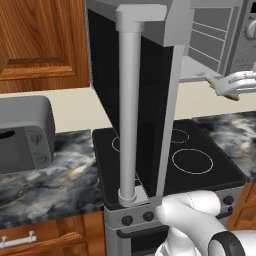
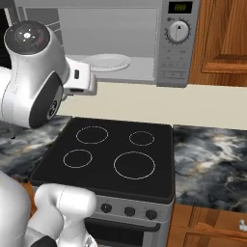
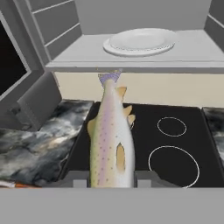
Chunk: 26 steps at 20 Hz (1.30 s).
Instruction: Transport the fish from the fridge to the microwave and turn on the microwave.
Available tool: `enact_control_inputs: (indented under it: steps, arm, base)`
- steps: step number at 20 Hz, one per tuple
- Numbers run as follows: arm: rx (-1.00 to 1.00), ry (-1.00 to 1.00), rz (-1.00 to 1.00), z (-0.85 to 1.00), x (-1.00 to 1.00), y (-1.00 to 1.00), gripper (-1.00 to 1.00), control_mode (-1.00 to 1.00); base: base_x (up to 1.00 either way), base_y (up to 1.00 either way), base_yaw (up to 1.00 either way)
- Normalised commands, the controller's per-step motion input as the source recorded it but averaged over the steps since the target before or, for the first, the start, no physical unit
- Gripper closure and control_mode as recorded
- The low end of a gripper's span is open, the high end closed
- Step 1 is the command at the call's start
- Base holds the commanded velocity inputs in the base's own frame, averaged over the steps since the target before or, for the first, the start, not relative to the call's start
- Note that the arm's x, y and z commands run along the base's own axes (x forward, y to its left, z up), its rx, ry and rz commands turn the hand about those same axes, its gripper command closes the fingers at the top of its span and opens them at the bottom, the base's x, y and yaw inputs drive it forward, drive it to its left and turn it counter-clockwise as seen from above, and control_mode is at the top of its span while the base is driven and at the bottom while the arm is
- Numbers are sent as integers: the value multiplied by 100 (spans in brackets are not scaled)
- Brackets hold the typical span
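Gripping slim speckled fish (image 3: 111, 144), pincer (image 3: 109, 179)

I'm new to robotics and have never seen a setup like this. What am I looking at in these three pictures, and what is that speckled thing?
It is a simulated kitchen with a white robot arm. Two pictures come from cameras on its base, looking over the black stove from left and right. The third comes from a camera on the hand itself. The speckled thing is the fish, clamped between the gripper's fingers, tail pointing forward. Ahead is the microwave, door swung open, with a white plate inside. A small grey appliance sits on the marbled counter.
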Motion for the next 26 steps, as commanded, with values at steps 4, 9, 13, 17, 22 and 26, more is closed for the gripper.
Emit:
enact_control_inputs:
  steps: [4, 9, 13, 17, 22, 26]
  arm:
    - [18, -18, 0, 15, 50, 15, 100, -100]
    - [16, -11, 0, 12, 56, 16, 100, -100]
    - [9, -14, 0, 5, 62, 14, 100, -100]
    - [2, -7, 0, 0, 67, 7, 100, -100]
    - [0, -1, 0, 0, 69, 2, 100, -100]
    - [0, 2, 0, 3, 61, 0, 100, -100]
  base:
    - [0, 0, 0]
    - [0, 0, 0]
    - [0, 0, 0]
    - [0, 0, 0]
    - [0, 0, 0]
    - [0, 0, 0]
